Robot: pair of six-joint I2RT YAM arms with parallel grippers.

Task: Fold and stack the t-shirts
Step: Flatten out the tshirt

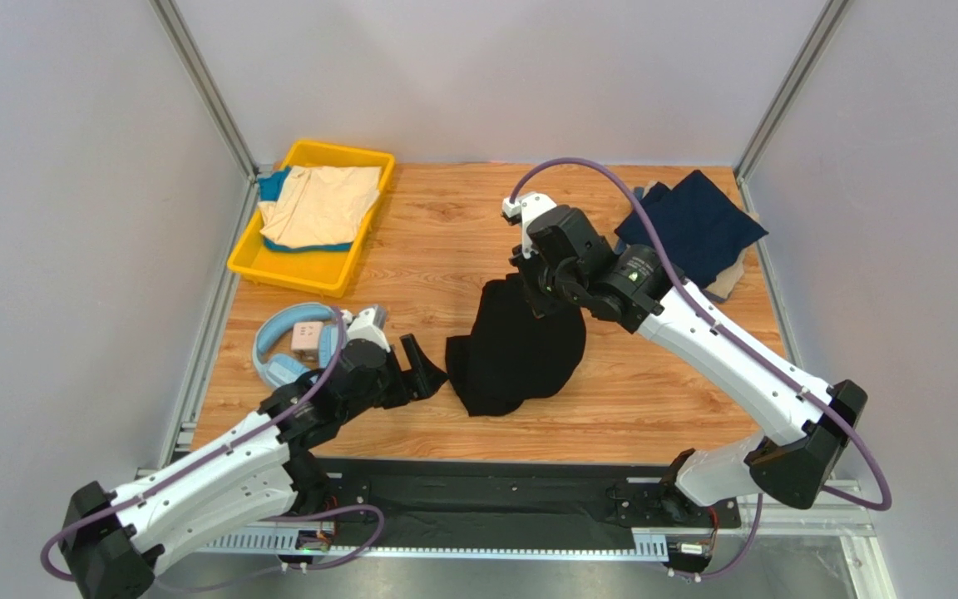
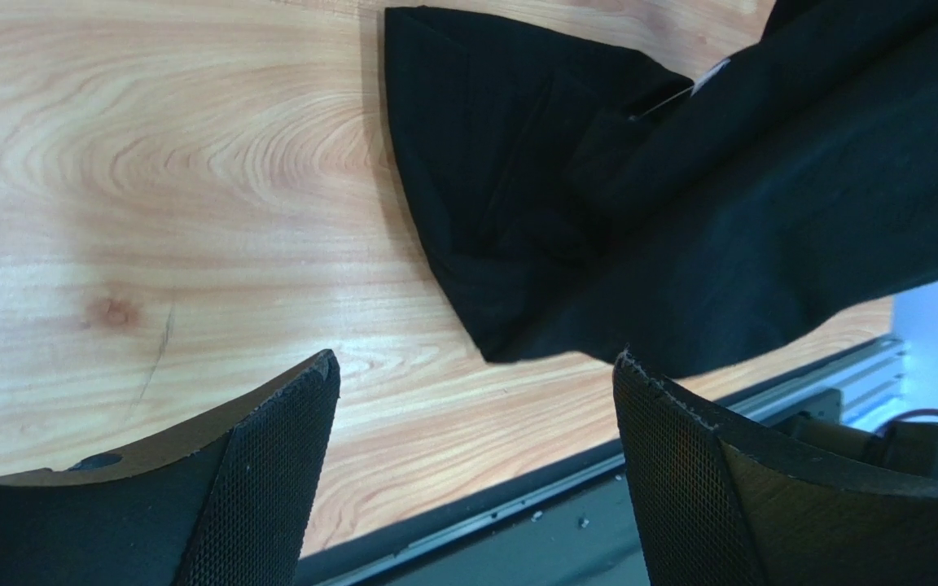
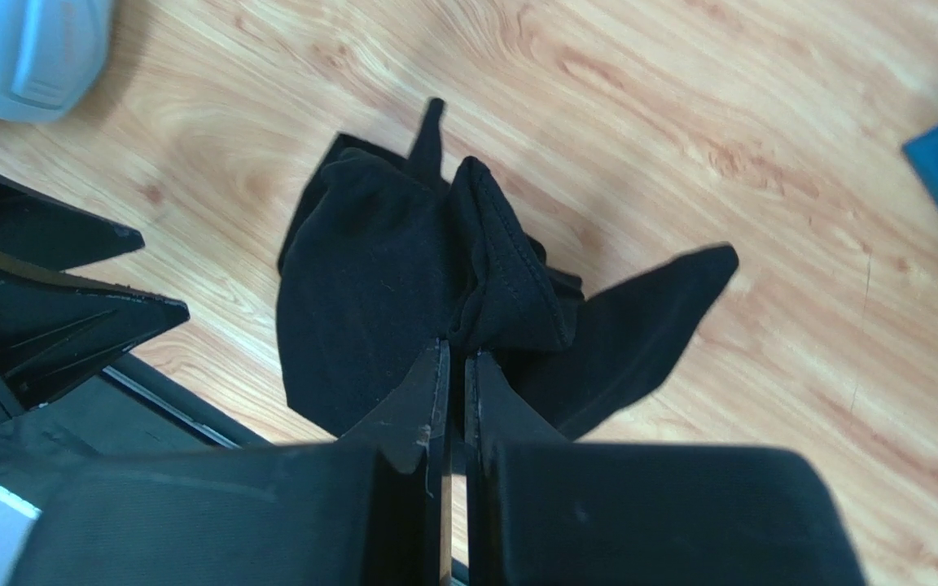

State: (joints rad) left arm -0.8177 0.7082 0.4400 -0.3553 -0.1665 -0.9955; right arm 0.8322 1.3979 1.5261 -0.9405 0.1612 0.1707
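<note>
A large black t-shirt point(image 1: 515, 350) hangs bunched from my right gripper point(image 1: 534, 290), with its lower part resting on the wooden table. In the right wrist view the gripper point(image 3: 456, 348) is shut on a fold of the black t-shirt point(image 3: 364, 293). My left gripper point(image 1: 424, 370) is open and empty just left of the shirt's lower edge; in the left wrist view the gripper point(image 2: 474, 366) shows its jaws wide apart, with the black t-shirt point(image 2: 633, 195) ahead of them. A navy t-shirt point(image 1: 694, 225) lies over beige cloth at the back right. A beige t-shirt point(image 1: 319, 204) lies in the yellow tray.
The yellow tray point(image 1: 274, 265) stands at the back left, with a blue cloth under the beige shirt. Light-blue headphones point(image 1: 293, 345) lie beside my left arm. The table's near edge and metal rail point(image 2: 633, 476) are just below my left gripper. Grey walls enclose the table.
</note>
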